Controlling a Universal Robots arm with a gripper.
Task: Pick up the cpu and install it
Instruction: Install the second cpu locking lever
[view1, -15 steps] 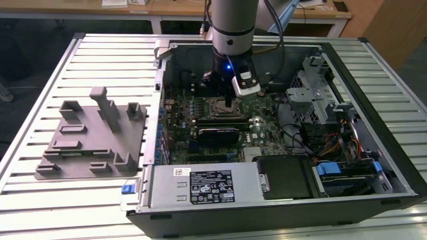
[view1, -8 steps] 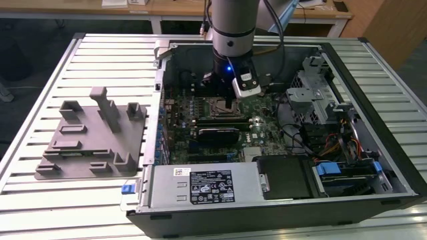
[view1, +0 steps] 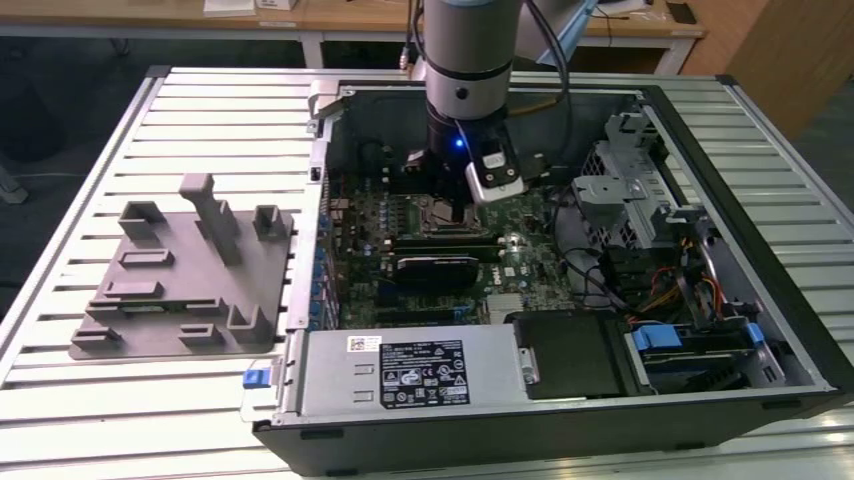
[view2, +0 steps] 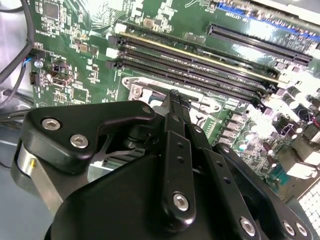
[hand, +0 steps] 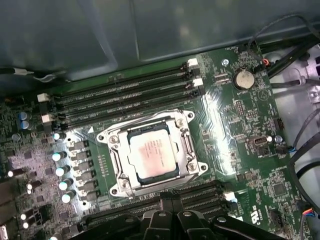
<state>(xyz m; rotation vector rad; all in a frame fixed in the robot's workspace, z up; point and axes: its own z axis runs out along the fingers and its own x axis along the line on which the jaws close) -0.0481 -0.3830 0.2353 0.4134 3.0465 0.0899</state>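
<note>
The cpu (hand: 152, 152), a small silvery square chip, lies flat inside the metal-framed socket (hand: 114, 165) on the green motherboard (hand: 235, 125) in the first wrist view. My gripper (view2: 176, 97) hangs over the socket, apart from the chip, its two thin black fingers pressed together with nothing between them. In the exterior view the gripper (view1: 461, 208) reaches down into the open computer case (view1: 694, 150), above the board's middle. A corner of the socket frame (view2: 137, 90) shows behind the fingers in the second wrist view.
A grey plastic tray (view1: 174, 290) with upright blocks sits on the slatted table at the exterior view's left. Black memory slots (hand: 125, 95) run beside the socket. A power supply (view1: 400, 372), drive cage (view1: 641, 210) and cables (view1: 667, 290) crowd the case.
</note>
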